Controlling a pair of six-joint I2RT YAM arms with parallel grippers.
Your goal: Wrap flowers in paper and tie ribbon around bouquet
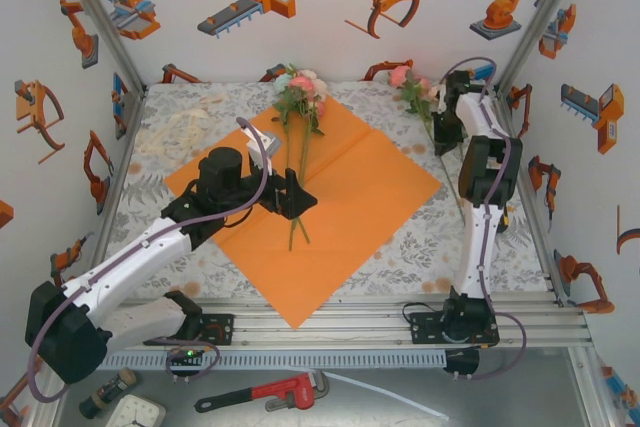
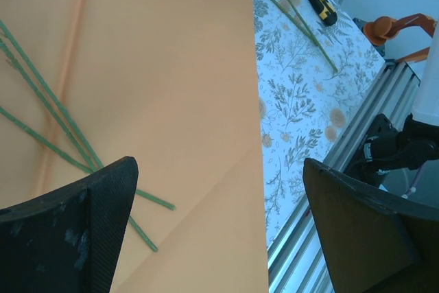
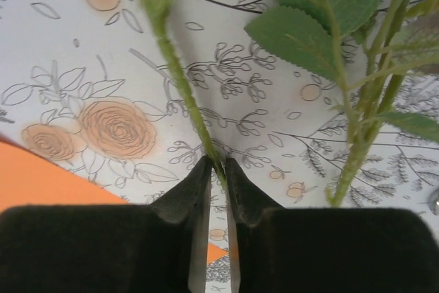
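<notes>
We see matt, smooth paper, creased at folds, on matt printed cloth. The flowers have finely fuzzy stems and matt leaves. The left gripper has rough, scuffed black pads. The rails are ribbed bare metal.

— Large matte orange paper sheet?
— Flat on the table, turned diamond-wise. Pink and mint flowers with thin green stems lie across its far corner.
— Others?
— A second pink sprig far right, off the paper; cream-white ribbon loosely heaped far left.
</notes>
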